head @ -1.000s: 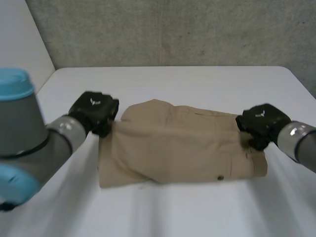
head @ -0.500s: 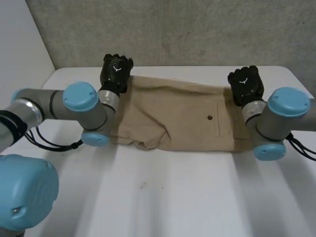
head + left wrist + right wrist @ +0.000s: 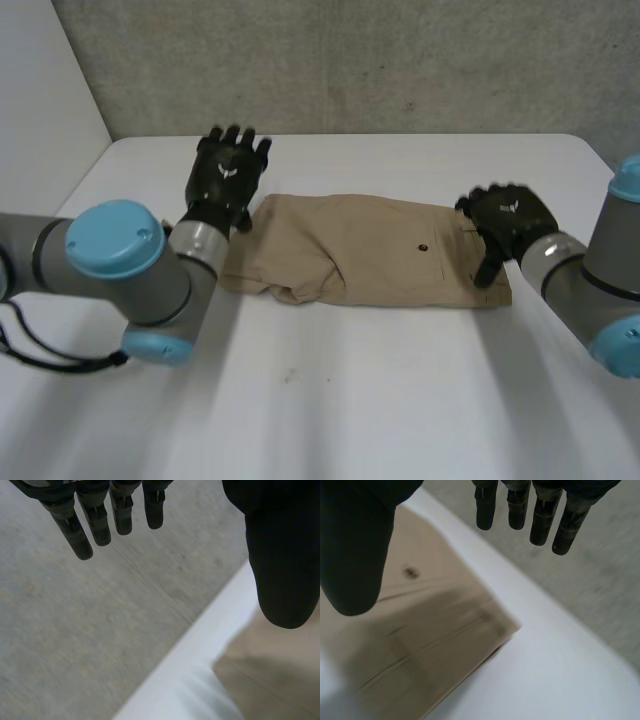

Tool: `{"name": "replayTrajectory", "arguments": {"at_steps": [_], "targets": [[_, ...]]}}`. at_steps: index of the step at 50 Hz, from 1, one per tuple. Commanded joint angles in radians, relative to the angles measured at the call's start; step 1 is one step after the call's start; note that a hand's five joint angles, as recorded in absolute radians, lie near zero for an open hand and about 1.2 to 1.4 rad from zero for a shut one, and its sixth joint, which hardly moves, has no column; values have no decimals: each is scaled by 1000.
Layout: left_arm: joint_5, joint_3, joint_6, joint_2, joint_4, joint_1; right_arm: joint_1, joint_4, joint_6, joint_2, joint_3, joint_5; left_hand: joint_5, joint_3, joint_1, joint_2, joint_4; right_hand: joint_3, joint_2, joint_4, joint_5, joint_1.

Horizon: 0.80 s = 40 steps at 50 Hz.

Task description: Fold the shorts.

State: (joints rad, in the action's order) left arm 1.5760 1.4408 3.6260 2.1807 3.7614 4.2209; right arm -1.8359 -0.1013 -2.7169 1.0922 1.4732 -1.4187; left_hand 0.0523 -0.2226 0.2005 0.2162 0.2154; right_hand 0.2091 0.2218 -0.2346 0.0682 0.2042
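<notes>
At mid-table, shorts: the tan shorts (image 3: 370, 255) lay flat on the white table (image 3: 400, 400) as a long strip running from one hand to the other. A dark button (image 3: 422, 243) faced up towards the right end, and the left end was rumpled.
Left hand: the left hand (image 3: 228, 175) was lifted above the strip's left end, on its far side. Its fingers (image 3: 95, 522) were straight and spread, the thumb stood apart, and it held nothing.
Right hand: the right hand (image 3: 508, 222) hovered over the strip's right end. Its fingers (image 3: 542, 520) were straight and it grasped nothing; whether it touched the cloth could not be told.
Step in hand: judged to fall between folds, with one lengthwise fold laid, to go by the layered edge at the right end, and both hands off the cloth.
Next move: probably a fold end over end. This would call for the rumpled left end to be smoothed, then one end to be pinched at both corners and carried squarely onto the other.
Surroundings: a grey concrete wall (image 3: 400, 60) stood behind the table.
Obstacles: only the bunched cloth at the left end, which might make the next fold lie unevenly.
</notes>
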Motion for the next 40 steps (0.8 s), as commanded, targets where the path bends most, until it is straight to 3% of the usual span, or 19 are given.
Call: {"name": "replayTrajectory", "arguments": {"at_steps": [1, 11, 16, 19, 32, 36, 40], "targets": [[-5, 113, -1, -36, -115, 10, 35, 41, -12, -2, 101, 38, 186, -190, 212, 197, 197, -16, -28, 41, -49, -11], [-7, 101, -1, 19, -150, 33, 37, -32, -17, -20, 136, 37, 474, -478, 500, 484, 485, 213, 201, -188, 180, 218], [-1, 98, 6, 42, -155, 34, 37, -100, -11, -25, 164, 33, 986, -991, 1013, 997, 998, 313, 300, -288, 280, 318], [2, 99, 8, 47, -157, 39, 44, -138, -9, -40, 170, 27, 1087, -1092, 1114, 1098, 1099, 346, 333, -320, 312, 350], [4, 118, 42, 39, -213, 65, 47, -169, 26, -100, 154, 20, 1050, -1054, 1076, 1060, 1061, 416, 403, -391, 382, 421], [3, 122, 56, 37, -232, 64, 49, -198, 52, -100, 159, 4, 959, -963, 985, 969, 970, 565, 553, -540, 532, 570], [6, 124, 59, 36, -235, 68, 50, -227, 62, -100, 160, -9, 756, -761, 783, 767, 768, 911, 899, -886, 878, 916]]}}
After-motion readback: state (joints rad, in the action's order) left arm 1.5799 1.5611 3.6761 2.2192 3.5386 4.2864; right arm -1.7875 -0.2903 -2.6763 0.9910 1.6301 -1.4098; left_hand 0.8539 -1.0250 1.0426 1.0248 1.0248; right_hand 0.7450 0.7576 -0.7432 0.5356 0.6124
